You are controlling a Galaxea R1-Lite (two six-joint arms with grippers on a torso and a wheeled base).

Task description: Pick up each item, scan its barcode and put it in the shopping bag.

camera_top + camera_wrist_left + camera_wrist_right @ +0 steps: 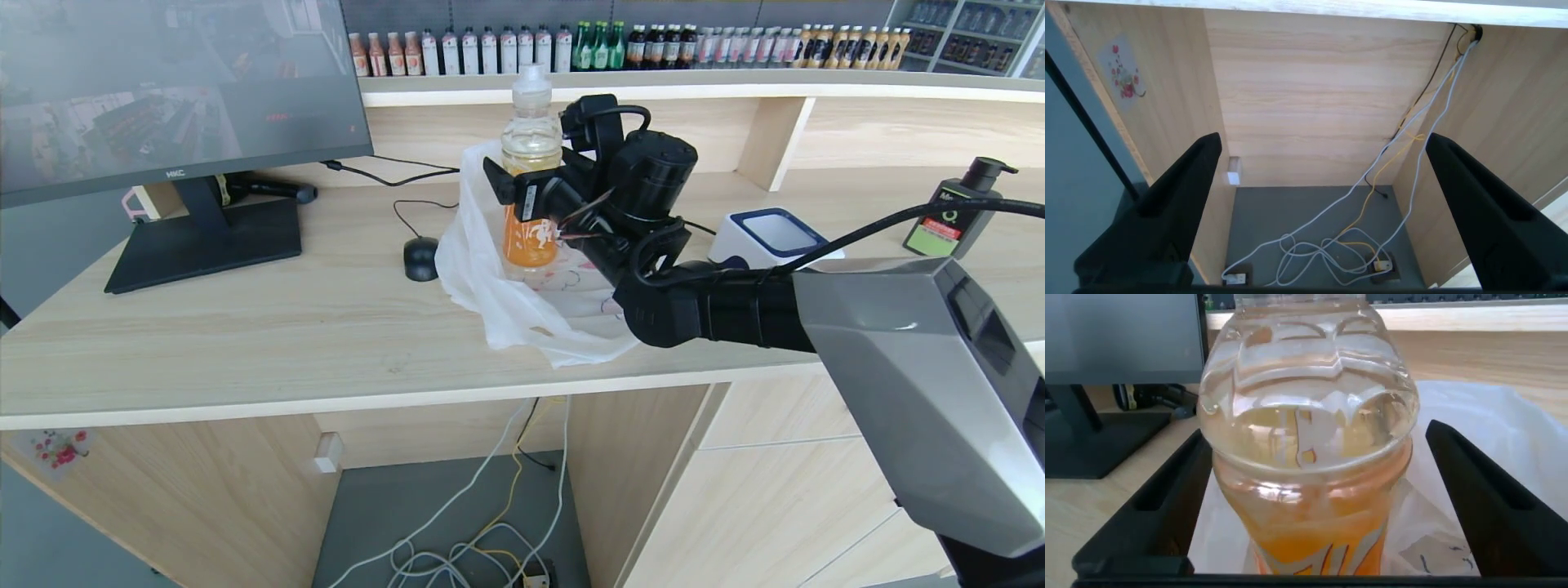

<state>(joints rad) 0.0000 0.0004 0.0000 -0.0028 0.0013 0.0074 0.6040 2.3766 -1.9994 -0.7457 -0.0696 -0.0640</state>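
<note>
Straddling bottle point(531, 135) in bag point(522, 318), R tool point(532, 178) wide; scanner point(774, 235), mouse point(420, 258) beside; L tool point(1323, 212) wide.

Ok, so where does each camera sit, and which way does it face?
Head view: on the head, looking forward and down at the counter; the right arm shows on the right, right gripper around the bottle at the shopping bag.
Left wrist view: on the left wrist, facing cables under the counter, between the left gripper and its open fingers.
Right wrist view: on the right wrist, close on the bottle between its open fingers.
Shared: head and right wrist both show bottle, bag, monitor.
</note>
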